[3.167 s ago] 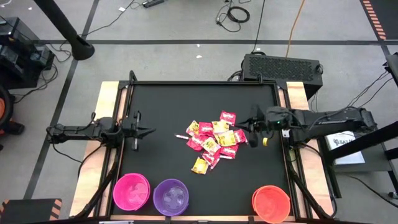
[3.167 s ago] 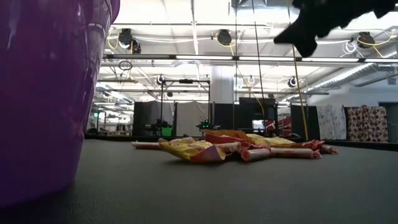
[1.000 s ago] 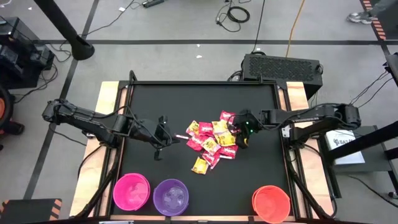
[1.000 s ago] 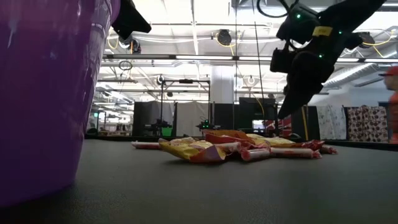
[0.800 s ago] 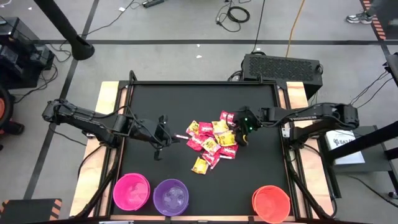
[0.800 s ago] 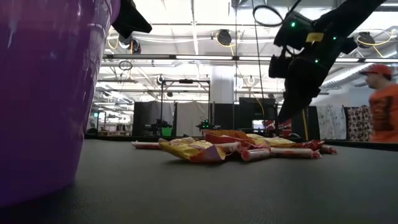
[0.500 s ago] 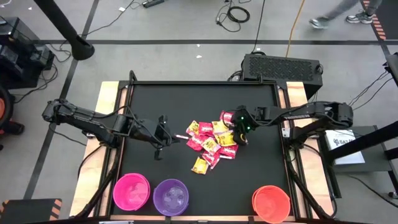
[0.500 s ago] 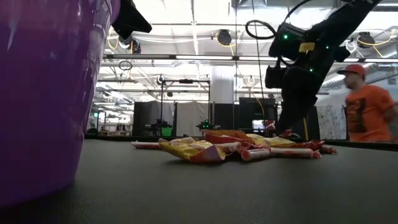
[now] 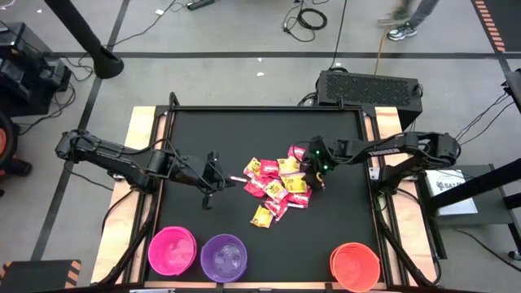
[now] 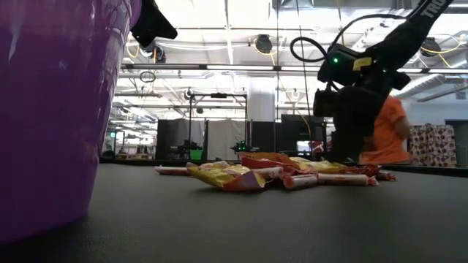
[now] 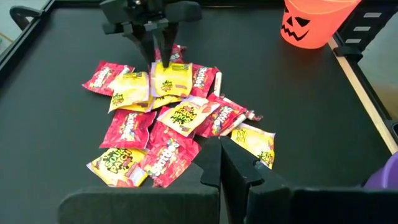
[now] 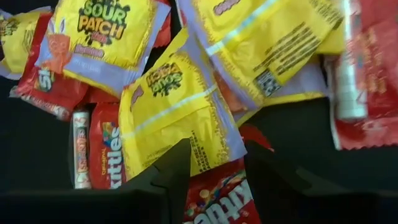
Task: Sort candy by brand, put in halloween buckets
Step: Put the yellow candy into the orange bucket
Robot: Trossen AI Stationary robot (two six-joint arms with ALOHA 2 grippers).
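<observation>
The candy (image 9: 278, 185) lies in a loose pile of red, yellow and pale packets at mid-table. My right gripper (image 12: 217, 155) stands open and low over the pile's right side, fingers pointing down. A yellow Sour Patch packet (image 12: 171, 118) has its lower edge between the fingers, over a red Skittles packet (image 12: 217, 196). My left gripper (image 11: 221, 155) is shut, holds nothing, and hovers left of the pile (image 9: 213, 172). The halloween buckets stand along the near edge: pink (image 9: 172, 250), purple (image 9: 224, 258), orange (image 9: 355, 266). My right gripper (image 11: 158, 59) comes down from above with one finger (image 12: 168, 171) on either side of the yellow packet's lower corner (image 12: 221, 146). I cannot tell whether the fingertips touch the packet or the pile beneath. The packet lies flat on the other candy.
Bare black mat (image 9: 220, 134) lies around the pile on all sides. A raised frame (image 9: 269, 108) runs along the table's edges. In the low view the purple bucket's wall (image 10: 51, 109) fills the left side, and a person in orange (image 10: 384, 135) passes behind the table.
My right gripper has gone down onto the right side of the pile and a little toward the table's left, its fingers staying equally far apart. The candy has not moved. A person has walked across the room behind the table.
</observation>
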